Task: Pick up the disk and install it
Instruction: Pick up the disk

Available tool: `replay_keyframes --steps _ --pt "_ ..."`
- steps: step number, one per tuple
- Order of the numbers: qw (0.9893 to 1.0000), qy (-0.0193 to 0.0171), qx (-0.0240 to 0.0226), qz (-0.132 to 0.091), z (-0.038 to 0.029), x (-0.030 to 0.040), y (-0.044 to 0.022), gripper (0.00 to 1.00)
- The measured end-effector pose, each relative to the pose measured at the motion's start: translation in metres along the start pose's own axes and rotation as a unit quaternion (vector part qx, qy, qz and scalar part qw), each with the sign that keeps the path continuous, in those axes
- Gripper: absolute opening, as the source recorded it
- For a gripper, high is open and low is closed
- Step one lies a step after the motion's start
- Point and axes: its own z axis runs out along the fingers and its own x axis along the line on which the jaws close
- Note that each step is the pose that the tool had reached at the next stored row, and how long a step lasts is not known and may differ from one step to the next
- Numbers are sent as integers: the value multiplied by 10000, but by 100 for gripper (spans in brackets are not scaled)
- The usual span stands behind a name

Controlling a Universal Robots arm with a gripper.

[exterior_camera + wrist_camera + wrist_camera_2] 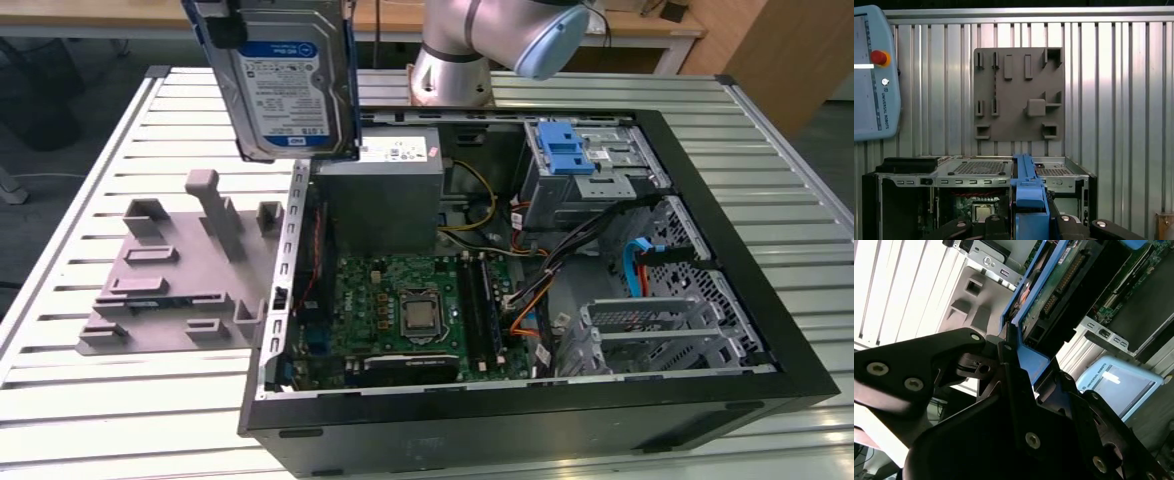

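Observation:
The disk [284,78], a silver hard drive with a white-and-blue label and blue side rails, hangs upright in the air. It is above the back corner of the open computer case [534,400], on the exterior view's left. My gripper [1015,354] is shut on the disk, its black fingers [974,362] clamping the blue rail [1029,360]. The drive's green circuit board [1054,295] faces the second wrist camera. In the first wrist view the disk [1029,192] is seen edge-on between the gripper [1029,222] fingers, above the case.
Inside the case are a grey power-supply box [380,190], a motherboard [407,310], cables and a drive cage with a blue latch [571,150]. A grey fixture plate [174,270] lies on the slatted table [107,400]. A teach pendant [874,75] lies on the table.

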Motion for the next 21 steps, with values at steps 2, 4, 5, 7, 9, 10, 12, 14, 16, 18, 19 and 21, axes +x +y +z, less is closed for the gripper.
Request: replay_keyframes --steps 2,4,5,7,9,10,12,14,16,18,19,21 --pt "10000 -1 0 0 1 4 -19 36" --pt "10000 -2 0 0 1 7 -38 36" --pt "10000 -2 0 0 1 8 -47 36" --pt "10000 -2 0 0 2 12 -65 36" --pt "10000 -3 0 0 2 16 -85 36" --pt "10000 -4 0 0 2 18 -94 36" --pt "10000 -5 0 0 3 22 -114 36" --pt "10000 -6 0 0 3 26 -135 36" --pt "10000 -7 0 0 4 30 -157 36" --pt "10000 -9 0 1 5 33 -177 36" --pt "10000 -9 0 0 4 35 -187 36" --pt "10000 -10 0 0 5 38 -207 36"
